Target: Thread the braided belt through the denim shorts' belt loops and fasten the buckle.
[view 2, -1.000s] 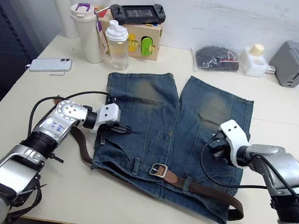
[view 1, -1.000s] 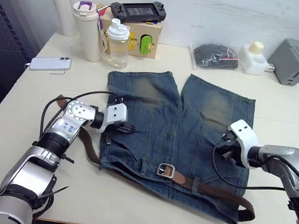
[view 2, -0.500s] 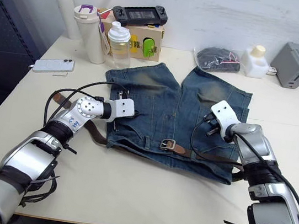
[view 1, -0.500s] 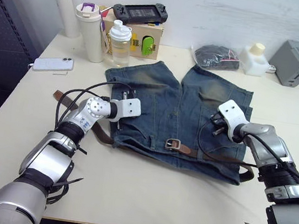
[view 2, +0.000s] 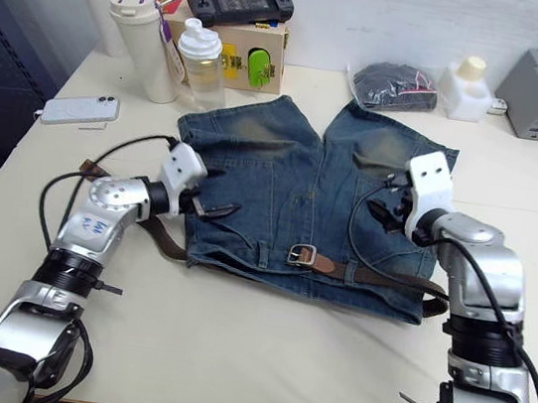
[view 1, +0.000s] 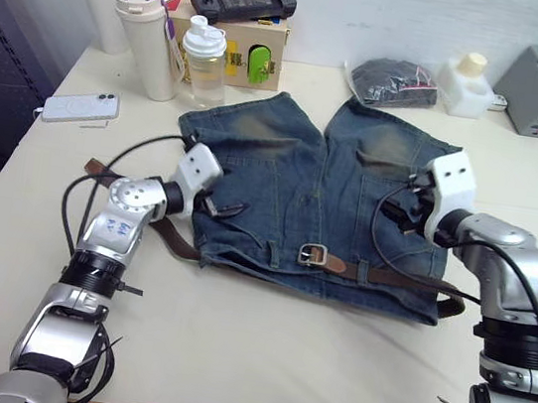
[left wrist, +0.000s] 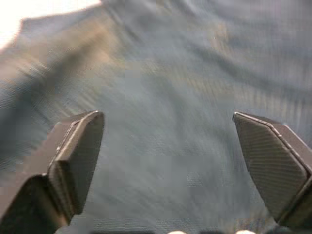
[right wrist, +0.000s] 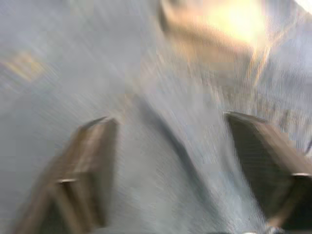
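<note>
On the cream table [view 1: 257,360], faded blue denim shorts [view 1: 300,196] lie flat — left gripper [left wrist: 170,146] and right gripper [right wrist: 180,156] both spread wide, empty, over the denim.

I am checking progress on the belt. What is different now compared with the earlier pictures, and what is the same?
Both tools are open and hold nothing; before, they were nearly shut. The left tool hovers over the left side of the denim shorts, the right tool over the right leg; their positions changed only slightly. The camera view shifted. The braided belt still lies along the waistband, its buckle near the middle.
</note>
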Controlling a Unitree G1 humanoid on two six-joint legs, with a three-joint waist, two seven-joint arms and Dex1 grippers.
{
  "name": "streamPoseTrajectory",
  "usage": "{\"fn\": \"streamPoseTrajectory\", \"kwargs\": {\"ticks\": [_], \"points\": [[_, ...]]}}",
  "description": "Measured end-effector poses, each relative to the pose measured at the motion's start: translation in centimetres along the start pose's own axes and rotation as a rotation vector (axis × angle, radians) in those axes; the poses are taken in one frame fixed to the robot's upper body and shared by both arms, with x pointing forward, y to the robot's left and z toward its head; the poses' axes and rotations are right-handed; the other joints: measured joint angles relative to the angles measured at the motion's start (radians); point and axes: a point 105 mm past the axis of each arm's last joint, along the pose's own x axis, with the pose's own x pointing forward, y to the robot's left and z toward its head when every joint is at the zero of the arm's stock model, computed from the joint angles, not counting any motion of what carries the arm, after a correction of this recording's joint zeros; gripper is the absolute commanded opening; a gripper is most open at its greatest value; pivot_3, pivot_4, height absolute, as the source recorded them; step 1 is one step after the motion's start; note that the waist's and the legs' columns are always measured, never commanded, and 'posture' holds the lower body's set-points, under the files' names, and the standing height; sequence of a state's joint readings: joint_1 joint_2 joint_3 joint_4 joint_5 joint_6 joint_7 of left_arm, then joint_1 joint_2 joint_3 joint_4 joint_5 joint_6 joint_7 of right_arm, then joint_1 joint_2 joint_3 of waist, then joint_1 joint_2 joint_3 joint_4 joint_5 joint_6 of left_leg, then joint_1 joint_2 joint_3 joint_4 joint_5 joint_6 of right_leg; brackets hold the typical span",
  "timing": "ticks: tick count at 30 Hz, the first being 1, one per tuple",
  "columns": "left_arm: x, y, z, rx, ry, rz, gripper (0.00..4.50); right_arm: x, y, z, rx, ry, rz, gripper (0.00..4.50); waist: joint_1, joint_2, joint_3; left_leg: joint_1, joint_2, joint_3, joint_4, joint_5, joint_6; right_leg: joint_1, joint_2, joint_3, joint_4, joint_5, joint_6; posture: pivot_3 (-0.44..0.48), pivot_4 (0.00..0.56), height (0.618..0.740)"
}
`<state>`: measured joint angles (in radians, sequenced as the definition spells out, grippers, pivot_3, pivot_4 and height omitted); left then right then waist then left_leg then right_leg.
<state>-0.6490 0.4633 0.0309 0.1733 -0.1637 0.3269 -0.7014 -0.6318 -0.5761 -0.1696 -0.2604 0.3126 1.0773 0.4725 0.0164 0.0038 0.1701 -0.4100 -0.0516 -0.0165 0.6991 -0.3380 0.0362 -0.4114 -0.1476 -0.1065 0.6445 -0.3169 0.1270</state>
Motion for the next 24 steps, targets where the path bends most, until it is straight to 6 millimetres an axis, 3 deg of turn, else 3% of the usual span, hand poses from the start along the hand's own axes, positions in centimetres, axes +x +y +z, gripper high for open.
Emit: {"fn": "streamPoseTrajectory", "kwargs": {"ticks": [2, 4, 6, 10, 12, 20, 24], "points": [[-2.1, 1.5, 1.8, -0.041, -0.028, 0.092, 4.35, -1.4, 2.0, 1.6, 0.009, -0.072, 0.082, 4.48, -0.005, 0.000, 0.000, 0.003, 0.000, 0.000, 0.000, 0.000, 0.000, 0.003, 0.000, 0.002, -0.001, 0.000, 0.000, 0.000, 0.150, 0.690], [-4.6, 3.2, 2.1, -0.106, -0.003, 0.198, 4.35, -2.8, 4.3, 2.4, 0.016, -0.135, 0.187, 4.48, -0.008, 0.000, 0.001, 0.005, 0.000, 0.000, 0.000, 0.001, 0.001, 0.006, 0.000, 0.002, -0.003, 0.000, 0.000, 0.000, 0.150, 0.690], [-7.2, 4.1, 0.3, -0.198, 0.094, 0.288, 4.35, -4.3, 7.8, 2.8, 0.025, -0.203, 0.378, 4.48, -0.011, 0.001, 0.001, 0.008, 0.000, 0.000, -0.001, 0.002, 0.001, 0.012, 0.001, 0.003, -0.007, 0.000, 0.000, 0.000, 0.150, 0.690], [-9.4, 4.4, -3.2, -0.360, 0.227, 0.402, 4.35, -6.1, 10.6, 1.9, -0.026, -0.194, 0.546, 4.48, 0.006, -0.001, 0.004, 0.010, -0.003, -0.002, -0.001, 0.002, 0.002, 0.015, 0.001, 0.003, -0.008, 0.000, 0.000, 0.000, 0.150, 0.690], [-10.6, 4.3, -5.1, -0.442, 0.301, 0.466, 4.35, -6.8, 11.3, 0.1, -0.059, -0.126, 0.603, 4.48, 0.014, -0.003, 0.005, 0.009, -0.005, -0.004, -0.001, 0.002, 0.002, 0.015, 0.000, 0.003, -0.009, 0.000, 0.000, 0.000, 0.150, 0.690], [-9.3, 3.8, -6.4, -0.641, 0.327, 0.560, 4.35, -7.9, 14.4, -3.6, -0.120, -0.017, 0.754, 4.48, 0.021, -0.009, 0.009, 0.010, -0.004, -0.004, -0.001, 0.004, 0.000, 0.016, -0.001, 0.003, -0.009, 0.000, 0.000, 0.000, 0.150, 0.690], [-9.3, 4.2, -7.2, -0.621, 0.387, 0.614, 4.35, -8.2, 15.4, -4.4, -0.109, -0.003, 0.773, 4.48, 0.020, -0.009, 0.009, 0.011, -0.004, -0.003, -0.002, 0.004, 0.000, 0.016, 0.000, 0.003, -0.009, 0.000, 0.000, 0.000, 0.150, 0.690]]}}
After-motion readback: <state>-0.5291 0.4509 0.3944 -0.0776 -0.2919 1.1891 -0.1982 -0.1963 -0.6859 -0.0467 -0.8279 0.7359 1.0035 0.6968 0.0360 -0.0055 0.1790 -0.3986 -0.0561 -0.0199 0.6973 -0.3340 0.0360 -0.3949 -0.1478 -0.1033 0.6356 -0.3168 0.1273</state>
